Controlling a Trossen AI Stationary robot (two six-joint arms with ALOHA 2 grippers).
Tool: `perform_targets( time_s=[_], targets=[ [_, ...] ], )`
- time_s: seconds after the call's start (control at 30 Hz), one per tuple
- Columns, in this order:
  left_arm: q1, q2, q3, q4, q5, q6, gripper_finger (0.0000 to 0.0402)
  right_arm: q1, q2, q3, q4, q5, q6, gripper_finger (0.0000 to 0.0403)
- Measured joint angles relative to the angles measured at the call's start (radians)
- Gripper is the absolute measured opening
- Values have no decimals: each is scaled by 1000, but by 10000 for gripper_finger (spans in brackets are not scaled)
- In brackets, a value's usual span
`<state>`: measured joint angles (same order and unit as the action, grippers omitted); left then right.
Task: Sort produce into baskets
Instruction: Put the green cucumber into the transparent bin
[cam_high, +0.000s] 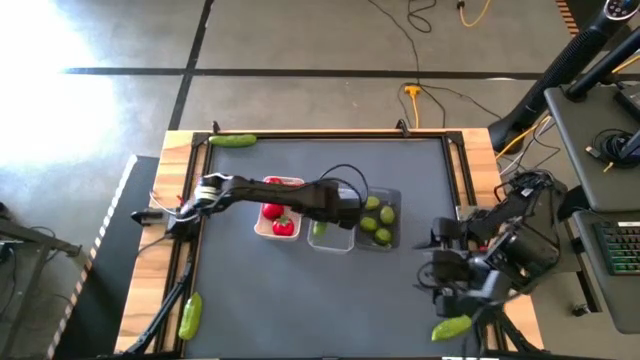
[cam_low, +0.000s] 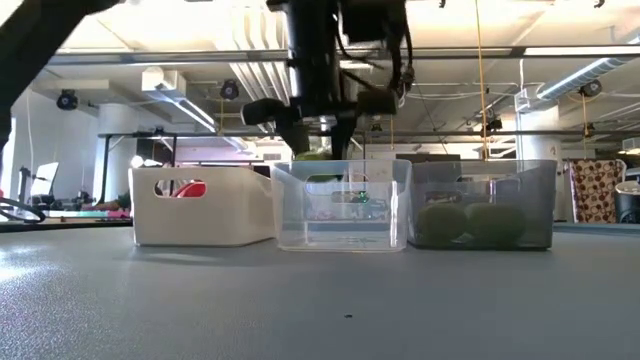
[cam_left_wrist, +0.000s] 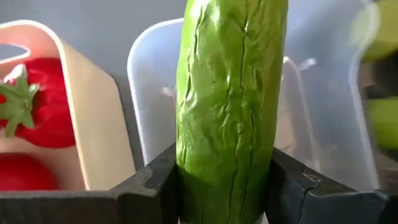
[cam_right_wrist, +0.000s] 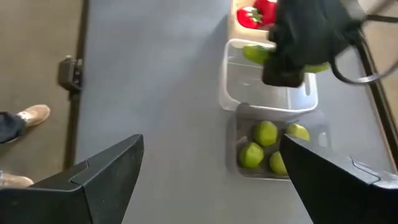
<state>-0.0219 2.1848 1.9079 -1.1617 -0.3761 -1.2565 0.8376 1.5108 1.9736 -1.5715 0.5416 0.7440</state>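
Note:
My left gripper (cam_left_wrist: 224, 180) is shut on a long green cucumber (cam_left_wrist: 230, 93) over the clear basket (cam_left_wrist: 149, 93), the middle one of the three baskets. In the low view the gripper (cam_low: 320, 135) stands just above the clear basket (cam_low: 340, 205). The white basket (cam_high: 262, 228) holds red tomatoes (cam_left_wrist: 50, 106). The dark grey basket (cam_high: 398, 215) holds several limes (cam_right_wrist: 264, 132). My right gripper (cam_right_wrist: 211, 142) is open and empty, near the table's right edge (cam_high: 440, 265). My left gripper pinches the cucumber's two long sides (cam_left_wrist: 186, 168) between its two fingers. It comes from above. The cucumber runs on past the fingertips toward the inside of the clear basket. Whether its far end touches the basket floor, I cannot tell.
Three more cucumbers lie at the table's edges: one at the far left (cam_high: 232, 141), one at the near left (cam_high: 190, 315), one at the near right (cam_high: 452, 327). The three baskets stand side by side mid-table. A person's shoes (cam_right_wrist: 25, 118) show beside the table.

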Motion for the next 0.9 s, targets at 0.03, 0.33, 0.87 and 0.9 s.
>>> perform_targets(
  time_s=[0.03, 0.33, 0.87, 0.9],
  targets=[
    [4, 23, 28, -23, 7, 6, 147, 15, 0, 0, 0, 1, 8, 368],
    [5, 193, 265, -250, 63, -10, 173, 77, -2, -2, 0, 8, 47, 368],
    [12, 243, 289, -278, 109, -18, 192, 111, -36, -22, 1, 4, -1, 368],
    [12, 242, 289, -280, 108, -17, 198, 114, -37, -28, 1, 4, 0, 368]
  ],
)
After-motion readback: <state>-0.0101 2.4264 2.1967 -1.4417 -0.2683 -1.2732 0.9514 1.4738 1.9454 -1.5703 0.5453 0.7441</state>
